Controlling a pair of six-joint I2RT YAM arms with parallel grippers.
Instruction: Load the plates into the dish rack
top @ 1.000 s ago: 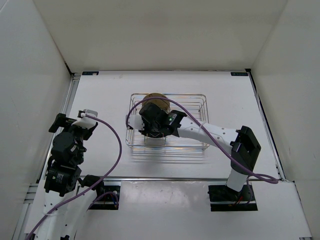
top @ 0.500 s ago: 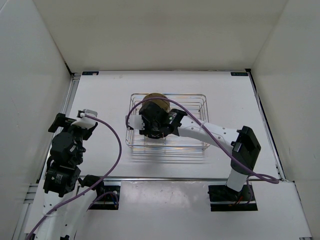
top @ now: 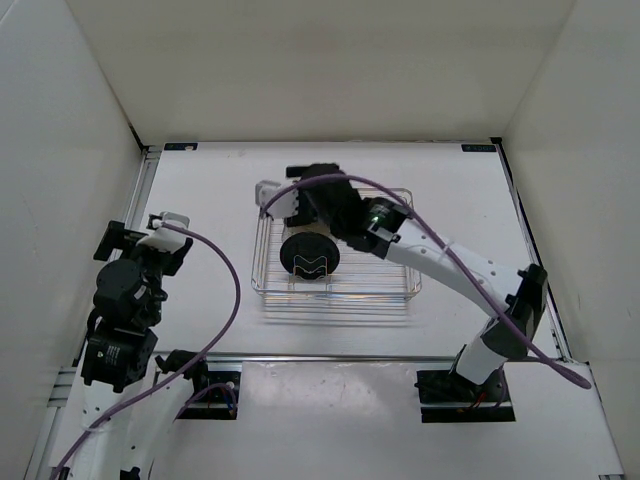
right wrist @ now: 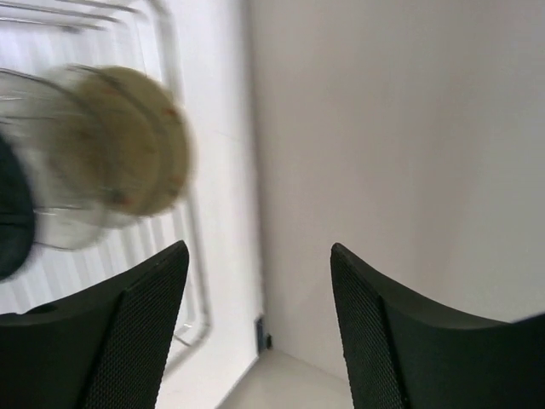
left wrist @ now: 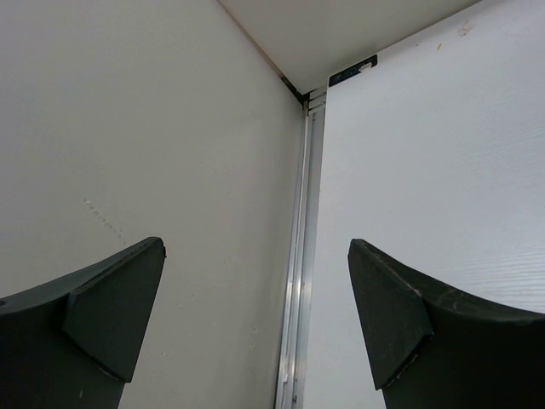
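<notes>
The dish rack (top: 408,216) is a chrome wire basket in the middle of the table. A glossy black plate (top: 309,257) rests in its left half, free of both grippers. My right gripper (top: 277,194) hovers over the rack's far-left corner, open and holding nothing. In the right wrist view, my right gripper (right wrist: 260,256) is open, and the tan plate (right wrist: 140,141), a pale translucent plate (right wrist: 51,196) and the black plate's edge (right wrist: 10,209) stand blurred in the rack (right wrist: 194,247). The arm hides the tan plate from above. My left gripper (top: 145,232) is open at the table's left side.
White walls enclose the table on three sides. The left wrist view shows my left gripper (left wrist: 255,256) facing the left wall and the aluminium rail (left wrist: 300,281) along the table's edge. A purple cable (top: 235,290) loops from the left arm.
My right gripper has opened and let go of the black plate, which now rests in the rack. The right arm has lifted and swung toward the rack's far-left corner. The left arm barely shifted.
</notes>
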